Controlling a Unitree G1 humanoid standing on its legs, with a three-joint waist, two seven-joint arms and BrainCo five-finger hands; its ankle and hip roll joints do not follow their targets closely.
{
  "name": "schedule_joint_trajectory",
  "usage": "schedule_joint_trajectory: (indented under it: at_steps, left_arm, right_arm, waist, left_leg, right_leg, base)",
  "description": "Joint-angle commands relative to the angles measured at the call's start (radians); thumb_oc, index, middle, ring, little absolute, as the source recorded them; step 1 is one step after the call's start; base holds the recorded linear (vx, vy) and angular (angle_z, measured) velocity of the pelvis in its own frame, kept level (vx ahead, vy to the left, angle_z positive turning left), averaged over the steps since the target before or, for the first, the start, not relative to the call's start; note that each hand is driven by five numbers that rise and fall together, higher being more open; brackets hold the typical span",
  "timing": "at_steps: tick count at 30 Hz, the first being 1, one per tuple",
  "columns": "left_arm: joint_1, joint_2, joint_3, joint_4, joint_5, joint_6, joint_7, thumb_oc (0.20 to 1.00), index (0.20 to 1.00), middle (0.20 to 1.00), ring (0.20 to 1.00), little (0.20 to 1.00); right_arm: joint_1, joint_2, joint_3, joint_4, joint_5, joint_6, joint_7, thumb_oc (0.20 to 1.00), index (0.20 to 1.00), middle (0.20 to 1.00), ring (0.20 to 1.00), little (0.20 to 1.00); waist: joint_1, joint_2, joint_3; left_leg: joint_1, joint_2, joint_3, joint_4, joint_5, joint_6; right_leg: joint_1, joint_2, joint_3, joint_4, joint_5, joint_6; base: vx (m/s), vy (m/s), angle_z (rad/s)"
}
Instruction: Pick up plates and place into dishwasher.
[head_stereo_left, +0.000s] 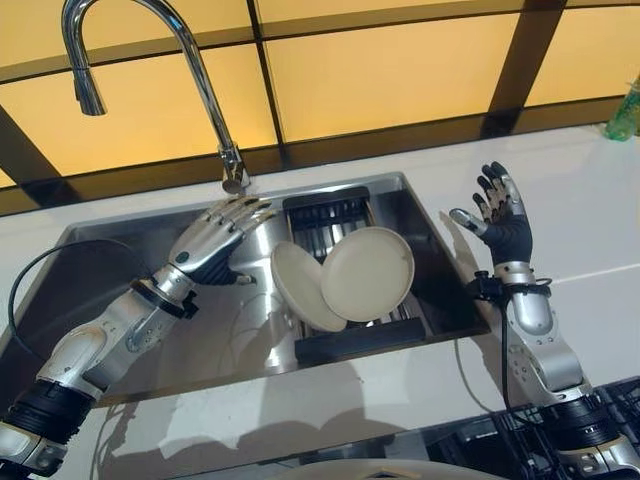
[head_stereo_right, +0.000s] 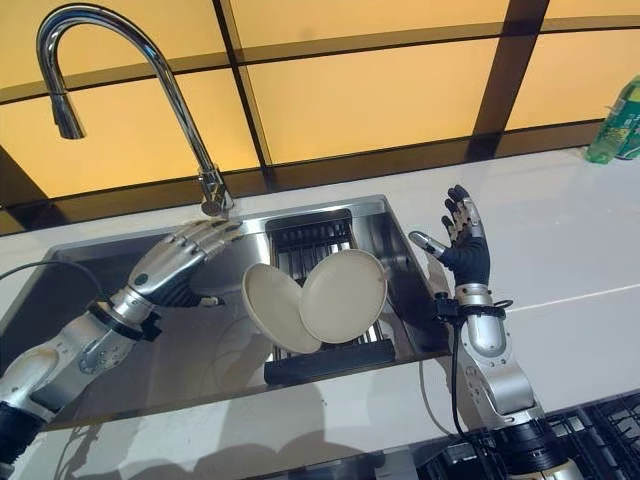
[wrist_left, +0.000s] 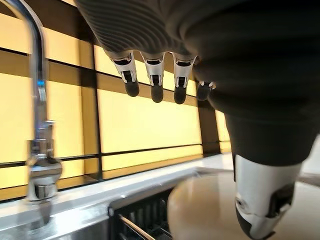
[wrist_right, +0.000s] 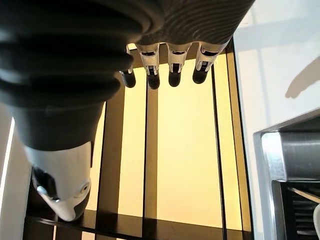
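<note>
No legible text anywhere.
Green bottle (head_stereo_right: 618, 125) at the counter's far right may carry a label, but it's too small to make out.

Left hand (head_stereo_left: 215, 236) outstretched, fingers straight — right hand (head_stereo_left: 503, 222) upright, fingers spread, empty.

Two cream plates (head_stereo_left: 345, 275) lean on the sink's (head_stereo_left: 420, 225) dark rack (head_stereo_left: 360, 338).
</note>
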Motion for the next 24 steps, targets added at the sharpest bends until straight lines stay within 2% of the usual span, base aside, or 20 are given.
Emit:
schedule_joint_trajectory:
  at_steps: [1,12,19,24]
  left_arm:
    - [-0.129,0.046,-0.044,0.043,0.023,-0.014,0.061,1.000,1.000,1.000,1.000,1.000]
    - [-0.130,0.068,-0.140,0.016,0.092,-0.024,0.037,1.000,1.000,1.000,1.000,1.000]
    - [-0.126,0.066,-0.150,0.017,0.099,0.003,0.036,1.000,1.000,1.000,1.000,1.000]
    - [-0.124,0.061,-0.163,0.030,0.115,0.031,-0.017,1.000,1.000,1.000,1.000,1.000]
  right_arm:
    - [-0.022,-0.051,-0.002,-0.024,0.020,-0.058,-0.007,1.000,1.000,1.000,1.000,1.000]
    - [0.000,-0.072,-0.006,-0.028,0.027,-0.062,-0.005,1.000,1.000,1.000,1.000,1.000]
    - [0.011,-0.079,-0.006,-0.036,0.034,-0.052,-0.020,1.000,1.000,1.000,1.000,1.000]
    - [0.014,-0.080,-0.007,-0.038,0.025,-0.044,-0.024,1.000,1.000,1.000,1.000,1.000]
  waist:
    - [-0.022,-0.030,-0.031]
    - [-0.039,-0.035,-0.022]
    - [-0.043,-0.040,-0.015]
    - [-0.049,-0.040,0.000]
  left_leg:
    - [-0.025,0.022,0.029,0.002,-0.053,-0.016]
    - [-0.012,0.015,0.042,0.002,-0.061,-0.005]
    - [-0.009,0.015,0.044,0.005,-0.062,0.000]
    - [-0.009,0.017,0.045,0.009,-0.061,0.002]
  right_leg:
    - [-0.050,-0.075,-0.001,0.010,0.003,0.103]
    - [-0.050,-0.076,0.022,0.012,0.006,0.117]
    - [-0.053,-0.076,0.028,0.017,0.008,0.121]
    - [-0.058,-0.074,0.035,0.022,0.009,0.123]
  base:
    - [0.03,0.017,-0.08]
    - [0.05,0.014,-0.07]
    - [0.05,-0.009,-0.01]
    - [0.02,-0.006,-0.01]
